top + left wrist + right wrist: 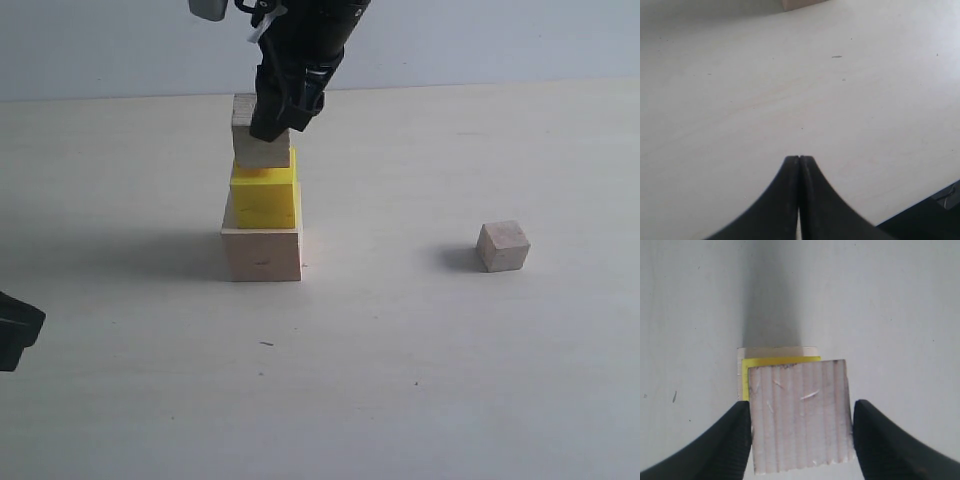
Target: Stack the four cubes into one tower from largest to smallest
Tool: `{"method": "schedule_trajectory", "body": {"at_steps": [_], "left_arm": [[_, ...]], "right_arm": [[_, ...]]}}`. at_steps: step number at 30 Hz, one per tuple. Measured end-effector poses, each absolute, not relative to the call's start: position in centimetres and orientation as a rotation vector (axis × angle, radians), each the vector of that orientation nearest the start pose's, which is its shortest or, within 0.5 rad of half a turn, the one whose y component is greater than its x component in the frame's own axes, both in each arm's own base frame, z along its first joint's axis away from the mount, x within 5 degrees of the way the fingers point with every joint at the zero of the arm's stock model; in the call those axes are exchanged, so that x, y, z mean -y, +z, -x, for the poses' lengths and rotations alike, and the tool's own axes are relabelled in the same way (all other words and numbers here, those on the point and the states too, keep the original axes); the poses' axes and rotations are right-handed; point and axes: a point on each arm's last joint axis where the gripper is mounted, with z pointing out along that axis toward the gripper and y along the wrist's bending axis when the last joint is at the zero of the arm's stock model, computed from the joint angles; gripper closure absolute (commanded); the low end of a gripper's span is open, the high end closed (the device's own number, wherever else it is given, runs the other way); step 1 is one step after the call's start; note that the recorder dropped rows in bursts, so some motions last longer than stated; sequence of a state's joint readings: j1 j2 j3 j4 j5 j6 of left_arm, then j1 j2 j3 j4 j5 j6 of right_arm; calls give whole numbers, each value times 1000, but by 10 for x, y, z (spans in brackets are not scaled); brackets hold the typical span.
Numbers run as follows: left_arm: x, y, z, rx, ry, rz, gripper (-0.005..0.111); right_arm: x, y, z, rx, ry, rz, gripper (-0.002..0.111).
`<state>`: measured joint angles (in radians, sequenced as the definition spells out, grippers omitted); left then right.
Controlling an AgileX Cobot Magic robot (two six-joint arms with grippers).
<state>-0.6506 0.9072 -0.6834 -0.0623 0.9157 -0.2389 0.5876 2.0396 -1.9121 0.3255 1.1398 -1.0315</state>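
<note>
A pale tabletop point(420, 400) is filling the exterior view. Left of centre, three cubes are standing as a partial tower point(262, 205). The large pale wood cube point(262, 255) is sitting at the bottom, directly on the tabletop. The bright yellow cube point(265, 200) is resting on top of it. The medium wood cube point(255, 150) is sitting on the yellow one, its grain lines showing as straight stripes in the right wrist view.

The right claw point(278, 125) is reaching down from the top centre of the frame and is gripping the medium wood cube. Its jaws are standing about half open, one black ribbed finger point(735, 440) pressing on each of two opposite sides. Seen from that wrist camera, the medium cube is covering most of the tower, leaving only a thin yellow strip and a thin pale strip showing along two of its edges.

The small wood cube point(503, 246) is lying alone on the tabletop at the right of the exterior view, well apart from the tower, casting a soft shadow to its left.

The left claw point(799, 161) is fully closed and holding nothing, its two black fingertips meeting in a point over bare tabletop. A dark piece of the left arm point(15, 335) is poking in at the lower left edge of the exterior view, far from the cubes.
</note>
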Motion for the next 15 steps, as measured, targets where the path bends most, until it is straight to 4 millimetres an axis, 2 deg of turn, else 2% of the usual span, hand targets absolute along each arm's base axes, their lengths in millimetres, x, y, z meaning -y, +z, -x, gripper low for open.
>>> {"method": "schedule_trajectory", "body": {"at_steps": [15], "left_arm": [[96,278,-119,-2624,-377,-514,106]], "right_arm": [[-270,290,-358,-1931,311,1855,108]]}}
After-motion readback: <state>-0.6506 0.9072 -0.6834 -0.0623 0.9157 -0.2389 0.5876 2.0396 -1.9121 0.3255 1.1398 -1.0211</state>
